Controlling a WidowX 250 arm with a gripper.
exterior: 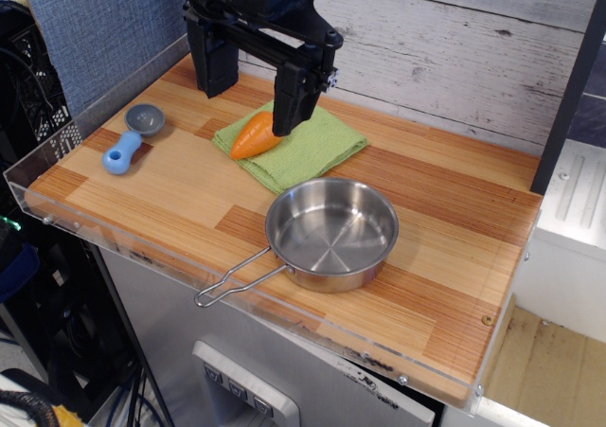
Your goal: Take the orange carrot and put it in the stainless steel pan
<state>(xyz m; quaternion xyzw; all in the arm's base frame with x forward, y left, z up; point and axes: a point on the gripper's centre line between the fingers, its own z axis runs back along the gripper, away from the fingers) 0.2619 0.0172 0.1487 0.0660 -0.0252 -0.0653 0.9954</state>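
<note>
The orange carrot lies on the left end of a folded green cloth, pointed end toward the left front. My black gripper hangs open well above the carrot; its right finger hides part of the carrot's thick end from view, and its left finger is further back left. It holds nothing. The stainless steel pan stands empty in front of the cloth, its wire handle pointing to the front left edge.
A small scoop with a grey bowl and blue handle lies at the table's left. A clear plastic lip runs along the left and front edges. A plank wall stands behind, and a dark post at the right.
</note>
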